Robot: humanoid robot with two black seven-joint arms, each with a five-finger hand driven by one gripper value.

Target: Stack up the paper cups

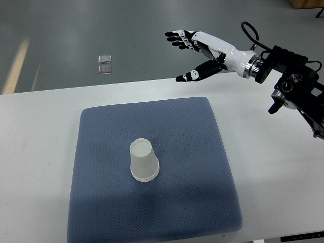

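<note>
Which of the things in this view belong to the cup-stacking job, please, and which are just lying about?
Part of the job:
- white paper cup, upside down on the mat
- blue mat under it
- right robot hand, open, raised beyond the table's far edge

Just lying about:
- two small clear squares on the floor
- white table

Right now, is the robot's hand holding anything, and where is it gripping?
Nothing. The right hand is open above the table's far edge; the paper cup sits upside down on the blue mat.

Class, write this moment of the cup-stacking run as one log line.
right hand: open, raised beyond mat, holds nothing | paper cup: upside down on blue mat, one stack visible | left arm: not in view
</note>
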